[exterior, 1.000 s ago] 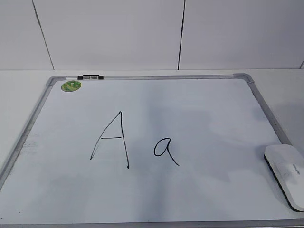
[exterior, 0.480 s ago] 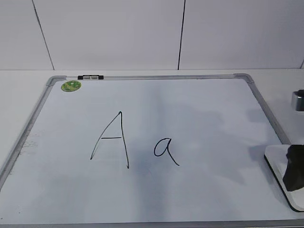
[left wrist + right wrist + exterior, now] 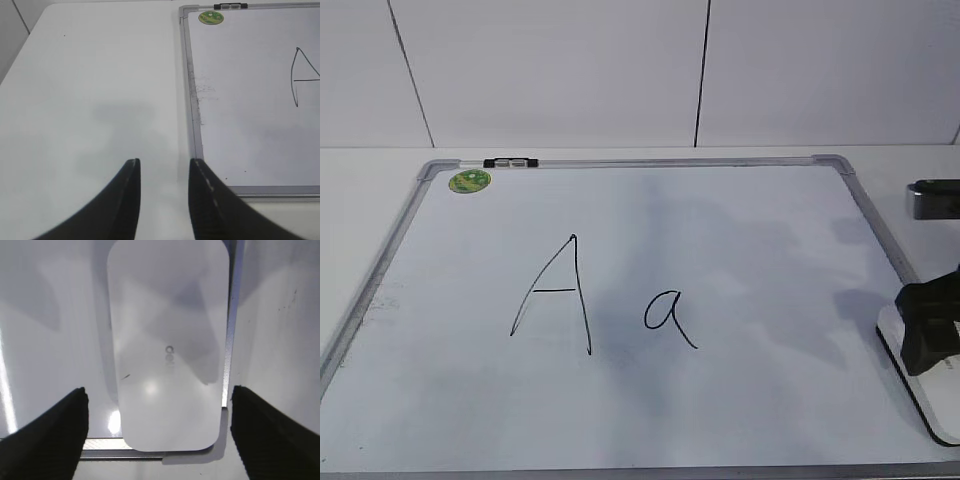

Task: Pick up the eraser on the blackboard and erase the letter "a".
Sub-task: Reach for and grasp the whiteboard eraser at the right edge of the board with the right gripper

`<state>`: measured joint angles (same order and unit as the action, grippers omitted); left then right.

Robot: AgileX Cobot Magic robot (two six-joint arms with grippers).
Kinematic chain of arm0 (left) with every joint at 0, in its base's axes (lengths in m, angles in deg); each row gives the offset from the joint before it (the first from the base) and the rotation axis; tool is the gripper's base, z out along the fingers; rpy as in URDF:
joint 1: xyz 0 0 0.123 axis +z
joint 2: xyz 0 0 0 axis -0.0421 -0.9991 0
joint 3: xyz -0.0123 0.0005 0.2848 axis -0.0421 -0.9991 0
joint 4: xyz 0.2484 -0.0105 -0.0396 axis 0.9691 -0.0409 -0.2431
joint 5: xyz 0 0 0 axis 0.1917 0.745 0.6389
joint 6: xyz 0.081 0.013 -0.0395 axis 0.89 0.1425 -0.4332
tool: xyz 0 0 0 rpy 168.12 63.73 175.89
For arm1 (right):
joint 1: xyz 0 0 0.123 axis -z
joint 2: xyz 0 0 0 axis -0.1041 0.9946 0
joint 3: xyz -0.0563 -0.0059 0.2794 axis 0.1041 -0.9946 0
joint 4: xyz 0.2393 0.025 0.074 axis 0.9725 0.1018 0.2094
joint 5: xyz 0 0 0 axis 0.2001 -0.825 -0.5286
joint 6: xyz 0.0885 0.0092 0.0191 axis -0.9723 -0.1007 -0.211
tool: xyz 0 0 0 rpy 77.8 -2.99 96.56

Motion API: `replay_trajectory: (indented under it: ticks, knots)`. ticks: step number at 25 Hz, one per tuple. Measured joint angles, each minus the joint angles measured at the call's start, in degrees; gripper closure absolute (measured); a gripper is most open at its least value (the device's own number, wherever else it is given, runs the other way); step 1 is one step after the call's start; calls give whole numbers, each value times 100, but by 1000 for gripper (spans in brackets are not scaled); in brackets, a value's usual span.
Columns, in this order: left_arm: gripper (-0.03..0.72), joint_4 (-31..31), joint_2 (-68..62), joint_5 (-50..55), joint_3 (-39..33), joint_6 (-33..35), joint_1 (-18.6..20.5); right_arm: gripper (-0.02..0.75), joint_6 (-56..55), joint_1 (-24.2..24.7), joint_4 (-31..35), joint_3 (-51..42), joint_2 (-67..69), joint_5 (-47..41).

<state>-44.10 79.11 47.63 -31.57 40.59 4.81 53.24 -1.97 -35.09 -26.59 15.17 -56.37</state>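
Observation:
The blackboard (image 3: 740, 410) is a white board with a grey frame, lying flat. A tall "A" (image 3: 557, 295) and the small letter "a" (image 3: 668, 317) are drawn at its middle. The white eraser (image 3: 910, 385) lies at the board's right edge, partly hidden by my right gripper (image 3: 927, 330). In the right wrist view the eraser (image 3: 167, 345) fills the middle, and my right gripper (image 3: 159, 400) is open with a finger on each side of it, above it. My left gripper (image 3: 163, 162) is open and empty over the table, left of the board frame (image 3: 192, 100).
A green sticker (image 3: 469, 181) and a small black-and-white clip (image 3: 510, 162) sit at the board's top left. A white wall stands behind the table. The eraser overhangs the board's corner frame (image 3: 130, 455).
My right gripper has come into the exterior view from the right edge and moved over the eraser. The eraser and the letters have not moved.

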Motion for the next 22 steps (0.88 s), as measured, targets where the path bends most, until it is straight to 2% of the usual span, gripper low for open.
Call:
replay_trajectory:
  ticks: [22]
  knots:
    - [443, 0, 0, 0, 0, 0, 0, 62, -163, 0, -163, 18, 757, 293]
